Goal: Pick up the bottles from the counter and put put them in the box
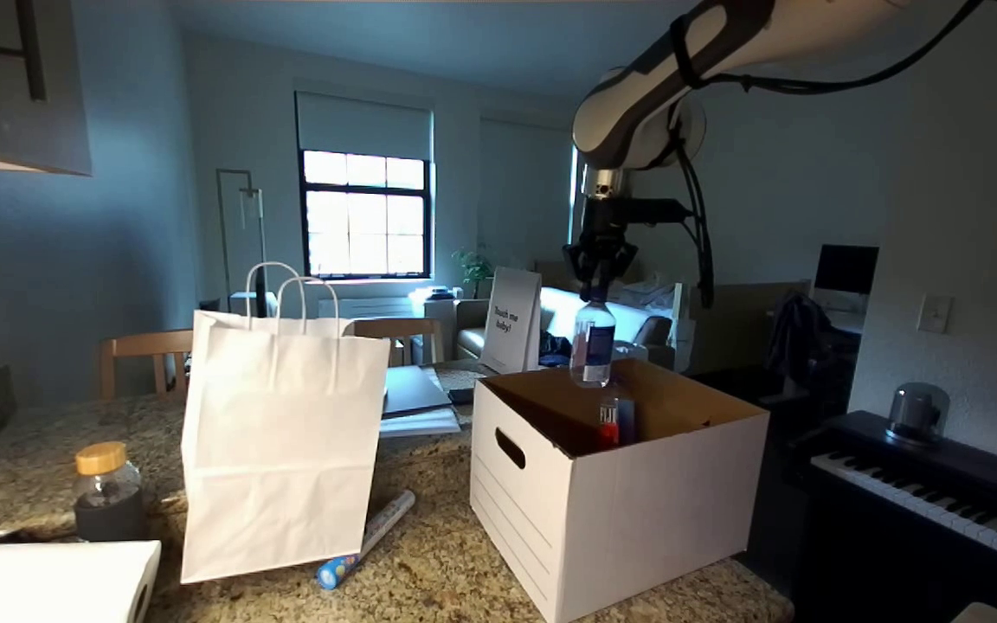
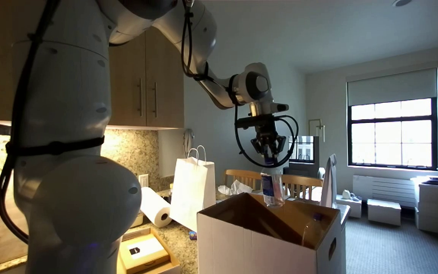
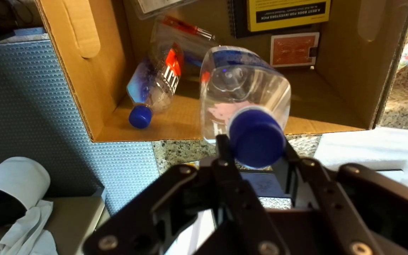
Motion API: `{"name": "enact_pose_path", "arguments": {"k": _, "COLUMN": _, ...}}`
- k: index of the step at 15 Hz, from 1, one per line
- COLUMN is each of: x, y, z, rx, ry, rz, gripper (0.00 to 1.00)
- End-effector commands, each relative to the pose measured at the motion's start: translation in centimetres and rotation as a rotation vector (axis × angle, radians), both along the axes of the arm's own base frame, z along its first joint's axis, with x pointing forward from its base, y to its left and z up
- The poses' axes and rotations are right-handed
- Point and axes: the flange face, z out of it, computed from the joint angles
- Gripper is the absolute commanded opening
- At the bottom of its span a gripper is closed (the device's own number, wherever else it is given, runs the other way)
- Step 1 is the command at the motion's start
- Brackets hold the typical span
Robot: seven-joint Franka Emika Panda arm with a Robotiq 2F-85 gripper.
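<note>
Gripper (image 3: 255, 142) pinches the bottle (image 3: 250, 86) by its cap (image 3: 257, 138), so imo a high drop could bounce it off the other bottle (image 3: 161, 79) in the box (image 1: 663, 510).

In an exterior view, the gripper (image 2: 270, 156) holds one bottle (image 2: 273, 190) over the box (image 2: 255, 245); another bottle (image 2: 311, 231) is inside, tilted.

Wrist view: down into box (image 3: 360, 78) — exterior views farther.

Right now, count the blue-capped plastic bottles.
2: one plastic bottle held by the tool over the cardboard box, one FIJI bottle inside it. More may be hidden there.
</note>
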Motion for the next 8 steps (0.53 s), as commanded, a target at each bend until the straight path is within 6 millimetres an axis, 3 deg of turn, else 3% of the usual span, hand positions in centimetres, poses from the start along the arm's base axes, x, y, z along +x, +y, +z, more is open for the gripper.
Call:
{"name": "enact_pose_path", "arguments": {"k": 1, "x": 1.2, "y": -0.2, "z": -0.7, "rx": -0.023, "ry": 0.001, "rz": -0.029, "gripper": 0.13}}
{"name": "enact_pose_path", "arguments": {"k": 8, "x": 4.7, "y": 0.2, "z": -5.3, "rx": -0.054, "ry": 0.008, "rz": -0.083, "gripper": 0.13}}
